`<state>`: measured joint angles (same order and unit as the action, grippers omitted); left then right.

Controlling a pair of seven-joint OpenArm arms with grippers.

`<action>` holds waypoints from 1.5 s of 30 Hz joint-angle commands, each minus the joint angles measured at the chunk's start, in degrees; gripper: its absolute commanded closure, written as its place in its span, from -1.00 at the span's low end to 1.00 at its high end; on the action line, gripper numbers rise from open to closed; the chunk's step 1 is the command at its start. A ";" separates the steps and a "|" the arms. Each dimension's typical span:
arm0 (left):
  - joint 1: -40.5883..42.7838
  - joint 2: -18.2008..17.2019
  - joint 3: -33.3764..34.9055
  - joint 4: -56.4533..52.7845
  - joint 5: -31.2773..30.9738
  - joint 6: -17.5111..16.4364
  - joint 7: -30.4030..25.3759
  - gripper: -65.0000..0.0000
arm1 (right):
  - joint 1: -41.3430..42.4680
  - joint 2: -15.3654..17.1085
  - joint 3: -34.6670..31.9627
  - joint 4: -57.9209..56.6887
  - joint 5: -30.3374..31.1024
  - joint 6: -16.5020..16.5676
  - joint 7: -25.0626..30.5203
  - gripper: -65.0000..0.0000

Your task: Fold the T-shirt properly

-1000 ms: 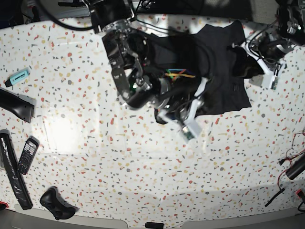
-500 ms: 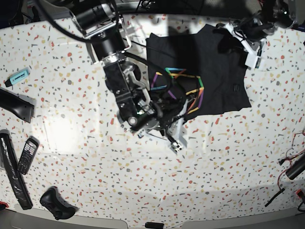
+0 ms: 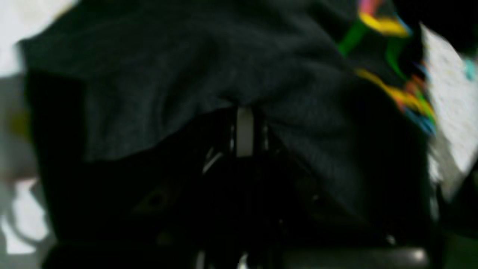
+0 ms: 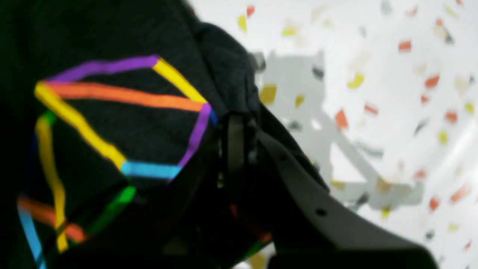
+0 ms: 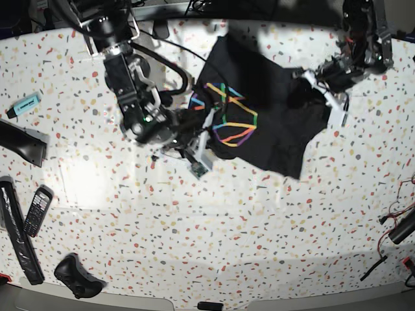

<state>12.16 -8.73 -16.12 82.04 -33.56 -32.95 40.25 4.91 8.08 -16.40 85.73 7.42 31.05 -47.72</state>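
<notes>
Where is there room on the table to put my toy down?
The wide bare stretch below the T-shirt, between the phone and the cables. It is crowded around both grippers, left and right.

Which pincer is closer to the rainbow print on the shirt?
Right. The right pincer grips the T-shirt beside the rainbow print; the left pincer holds the far side.

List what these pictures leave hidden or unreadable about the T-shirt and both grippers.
- Left wrist view: motion blur and dark cloth of the T-shirt bury the left gripper; its jaws are unreadable.
- Right wrist view: the right gripper is wrapped in bunched fabric, so the pinch itself is hidden.
- Base view: the T-shirt is crumpled; sleeves and collar cannot be told apart.
- Base view: the left gripper is too small to read.
</notes>
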 commanded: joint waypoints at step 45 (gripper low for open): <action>-6.47 -15.08 7.82 6.93 -7.06 -0.85 1.75 1.00 | -23.43 -2.69 12.92 29.62 3.72 -1.09 -6.80 1.00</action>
<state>6.72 -22.76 -7.77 87.88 -39.77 -33.67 43.53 -18.68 5.39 -3.42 114.24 10.46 29.80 -55.27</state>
